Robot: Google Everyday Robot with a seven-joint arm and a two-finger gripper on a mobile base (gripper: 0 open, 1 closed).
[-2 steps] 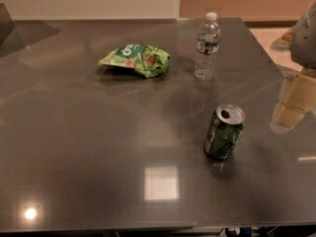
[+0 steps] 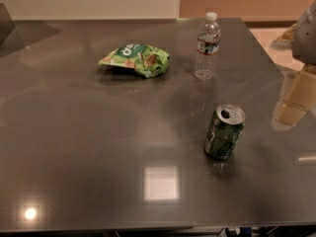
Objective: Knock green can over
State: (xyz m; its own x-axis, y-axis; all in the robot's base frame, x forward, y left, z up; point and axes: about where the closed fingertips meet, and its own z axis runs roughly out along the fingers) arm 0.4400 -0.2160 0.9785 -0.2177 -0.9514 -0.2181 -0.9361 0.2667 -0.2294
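Observation:
The green can, dark green with a silver top and an open tab hole, stands upright on the dark grey table, right of the middle. My gripper, cream-coloured under a grey arm piece, hangs at the right edge of the view, to the right of the can and a little farther back. A gap of bare table lies between the gripper and the can.
A clear water bottle with a white cap stands behind the can. A light-green snack bag lies flat to the left of the bottle. The table's right edge runs just behind the gripper. A beige wall is at the back.

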